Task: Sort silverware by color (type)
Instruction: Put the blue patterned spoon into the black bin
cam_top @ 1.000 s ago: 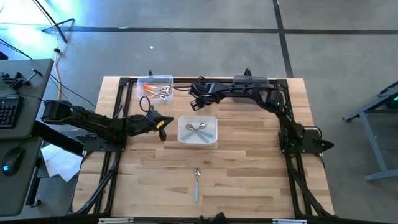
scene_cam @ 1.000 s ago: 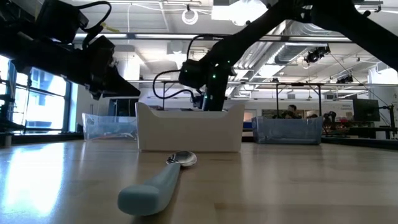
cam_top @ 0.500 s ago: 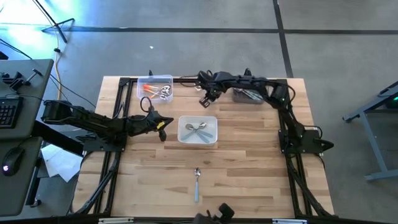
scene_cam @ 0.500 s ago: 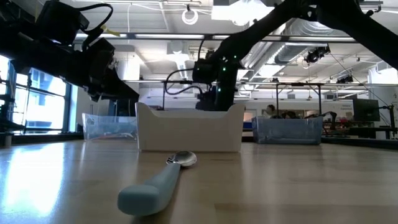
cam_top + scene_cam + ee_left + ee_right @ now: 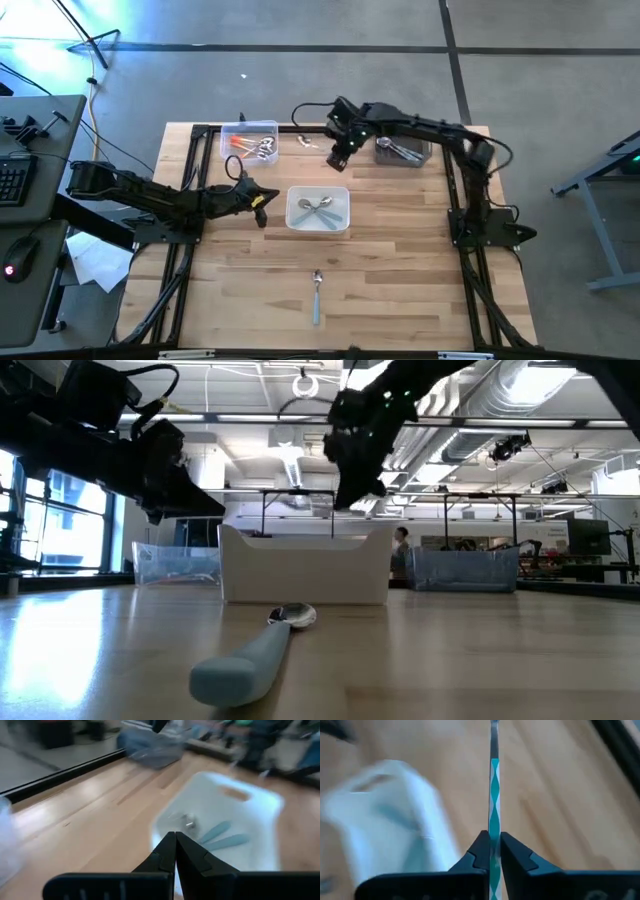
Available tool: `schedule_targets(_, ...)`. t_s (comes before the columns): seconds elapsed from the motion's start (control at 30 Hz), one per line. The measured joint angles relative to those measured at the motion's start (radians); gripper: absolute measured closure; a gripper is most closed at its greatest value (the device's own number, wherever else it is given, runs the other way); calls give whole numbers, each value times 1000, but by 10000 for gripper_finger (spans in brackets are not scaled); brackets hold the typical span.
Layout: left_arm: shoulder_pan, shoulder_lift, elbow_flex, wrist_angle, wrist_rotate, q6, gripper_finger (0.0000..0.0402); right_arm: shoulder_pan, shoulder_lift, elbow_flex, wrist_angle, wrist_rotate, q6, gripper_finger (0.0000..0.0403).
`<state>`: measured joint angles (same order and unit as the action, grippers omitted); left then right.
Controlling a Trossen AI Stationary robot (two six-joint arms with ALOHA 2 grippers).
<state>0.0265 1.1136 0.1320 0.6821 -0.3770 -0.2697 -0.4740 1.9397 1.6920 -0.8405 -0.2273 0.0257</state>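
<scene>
My right gripper (image 5: 330, 148) hangs high above the far middle of the table, shut on a thin spoon (image 5: 493, 780). The spoon shows edge-on, teal and white, and its metal end (image 5: 307, 141) sticks out toward the table's left. My left gripper (image 5: 262, 205) hovers shut just left of the white bin (image 5: 292, 212), which holds two light blue spoons (image 5: 220, 834). Another light blue spoon (image 5: 316, 295) lies flat on the table near the front edge, its handle toward the low camera (image 5: 240, 665). My right gripper pinches the spoon's handle (image 5: 493, 827) between its two fingers. The fingers slant down toward the table's left, and the spoon runs on forward along them. It is lifted clear of the table, edge-on in the wrist view.
A clear bin (image 5: 250, 142) with orange-handled spoons stands at the far left. A greyish bin (image 5: 402, 152) with silver spoons stands at the far right, under my right arm. Black rails (image 5: 190, 250) run along the table's sides. Bare wood lies between the white bin and the front edge.
My right gripper has shut on the spoon at table height behind the white bin. It has then risen well above the bin's rim and gone a little toward the table's right and far edges, carrying the spoon clear of the table.
</scene>
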Motion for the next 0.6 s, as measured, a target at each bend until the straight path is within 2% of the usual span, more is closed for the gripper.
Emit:
schedule_targets(0.13, -12, 0, -48, 189, 129, -1, 402, 39, -145, -235, 295, -185, 14, 390)
schedule_targets(0.27, -14, 0, -70, 383, 281, -6, 401, 97, -266, -536, 777, -406, 82, 390)
schedule_targets(0.43, -14, 0, -5, 421, 319, 19, 373, 171, -340, -800, 1321, -583, 183, 389)
schedule_targets(0.6, -4, 2, 151, 385, 460, 111, 310, 222, -345, -917, 1677, -675, 268, 389)
